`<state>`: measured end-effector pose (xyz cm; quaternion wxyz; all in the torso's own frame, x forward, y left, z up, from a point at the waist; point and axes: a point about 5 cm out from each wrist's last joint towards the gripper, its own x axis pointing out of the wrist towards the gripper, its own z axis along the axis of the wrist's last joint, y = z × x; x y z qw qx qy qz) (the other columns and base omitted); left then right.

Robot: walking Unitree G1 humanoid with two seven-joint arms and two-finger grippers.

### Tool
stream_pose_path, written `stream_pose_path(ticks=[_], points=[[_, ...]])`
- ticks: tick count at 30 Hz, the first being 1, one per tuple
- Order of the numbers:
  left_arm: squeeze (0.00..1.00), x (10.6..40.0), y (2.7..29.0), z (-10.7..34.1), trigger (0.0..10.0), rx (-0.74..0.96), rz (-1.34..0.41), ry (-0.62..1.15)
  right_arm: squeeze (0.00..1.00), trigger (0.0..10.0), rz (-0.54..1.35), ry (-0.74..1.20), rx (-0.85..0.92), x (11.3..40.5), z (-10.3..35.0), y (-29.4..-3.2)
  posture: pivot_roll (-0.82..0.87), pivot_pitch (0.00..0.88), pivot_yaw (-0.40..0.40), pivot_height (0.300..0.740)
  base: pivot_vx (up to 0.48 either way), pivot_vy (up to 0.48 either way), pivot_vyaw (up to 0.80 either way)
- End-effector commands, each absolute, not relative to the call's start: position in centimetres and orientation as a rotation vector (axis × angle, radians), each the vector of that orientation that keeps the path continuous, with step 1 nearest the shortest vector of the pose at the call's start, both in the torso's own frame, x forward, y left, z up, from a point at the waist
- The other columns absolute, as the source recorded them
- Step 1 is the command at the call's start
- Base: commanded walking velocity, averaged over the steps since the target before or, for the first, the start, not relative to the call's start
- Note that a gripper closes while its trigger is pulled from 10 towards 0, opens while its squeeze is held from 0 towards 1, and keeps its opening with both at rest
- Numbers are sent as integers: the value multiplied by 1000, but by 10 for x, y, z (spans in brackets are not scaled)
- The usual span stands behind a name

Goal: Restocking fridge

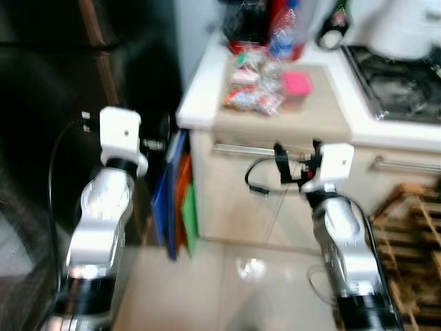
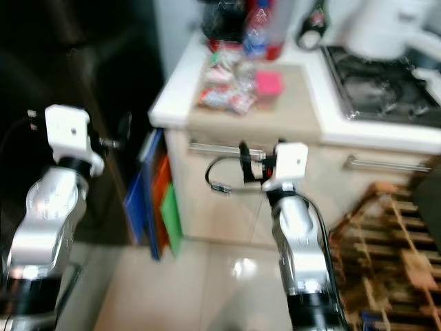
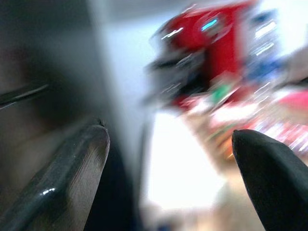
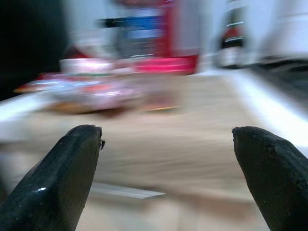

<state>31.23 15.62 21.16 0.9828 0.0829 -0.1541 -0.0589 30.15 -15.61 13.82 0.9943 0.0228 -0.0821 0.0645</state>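
Scene: a kitchen corner, blurred, so the camera is probably moving with the robot.
Desk (image 1: 275, 121): a white-edged counter with a wooden board on top, ahead and to the right of centre, drawers beneath it.
Goods to restock: a pile of wrapped snack packets (image 1: 253, 96) and a pink tub (image 1: 297, 87) on the board; behind them a clear bottle (image 1: 284, 31) and a red appliance (image 3: 211, 43) at the back of the desk.
Fridge (image 1: 62, 103): the dark tall front on the left, just beside the desk, apparently closed.
Right claw (image 1: 298, 162): raised in front of the desk, just above the level of its top, fingers spread wide, nothing between them.
Left claw (image 1: 165, 138): held up at the gap between the fridge and the desk, its fingers (image 3: 72, 178) wide apart and empty in the wrist view.
Which way the goods lie: forward from both claws; the packets sit ahead of the right claw and slightly toward the robot's left.
Nearer arm: by my reading the right, which already faces the board; the left stands closer to the fridge front.
Long axis: the packet pile spreads across the board side to side; no single packet's lie can be made out.
Also in view: a stove top (image 1: 400, 83) at the right, coloured boards (image 1: 180, 200) wedged beside the desk, a wooden rack (image 1: 413, 234) on the floor.
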Motion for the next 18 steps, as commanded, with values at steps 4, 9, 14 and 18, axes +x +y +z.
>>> stream_pose_path(ticks=[4, 9, 14, 18], points=[[0, 309, 151, 209, 10000, 155, -138, -317, 408, 10000, 113, -212, 40, 304, 151, -158, 42, 0, 21, 740, 480, 0, 0], [0, 308, 151, 218, 10000, 136, -118, -359, 404, 10000, 146, -333, 25, 307, 186, -149, 44, 0, 19, 740, 480, 0, 0], [0, 306, 148, 236, 10000, 120, -101, -429, 392, 10000, 224, -533, 39, 313, 251, -134, 45, 0, 23, 740, 480, 0, 0], [0, 306, 146, 241, 10000, 114, -84, -448, 388, 10000, 248, -610, 63, 315, 279, -131, 46, 0, 23, 740, 412, 0, 0]])
